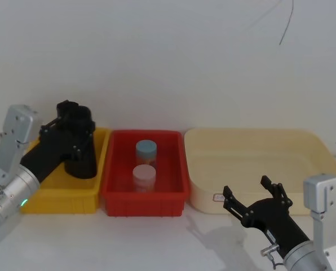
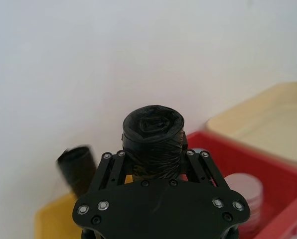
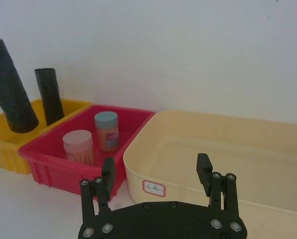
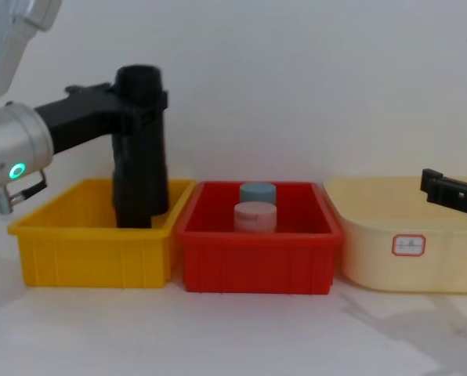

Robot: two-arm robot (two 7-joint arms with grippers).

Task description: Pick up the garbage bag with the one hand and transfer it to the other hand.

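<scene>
The garbage bag [image 2: 153, 137], a black wrinkled roll, stands tilted over the yellow bin [image 4: 92, 254]. My left gripper [image 2: 153, 155], the one with the green wrist light, is shut on the roll near its top; in the chest view the gripper [image 4: 139, 102] clamps the bag [image 4: 139, 172] from the left. Whether the roll's lower end rests on the bin floor I cannot tell. My right gripper [image 1: 248, 189] hangs open and empty at the lower right, in front of the beige tub [image 1: 258, 152]. The right wrist view shows the bag [image 3: 9, 84] far off, past the open fingers [image 3: 204, 167].
A slimmer black cylinder [image 3: 50, 94] stands in the yellow bin beside the held roll. The red bin [image 1: 145, 197] in the middle holds a blue-lidded jar [image 1: 146, 149] and a pink-lidded jar [image 1: 144, 175]. White tabletop lies in front of the bins.
</scene>
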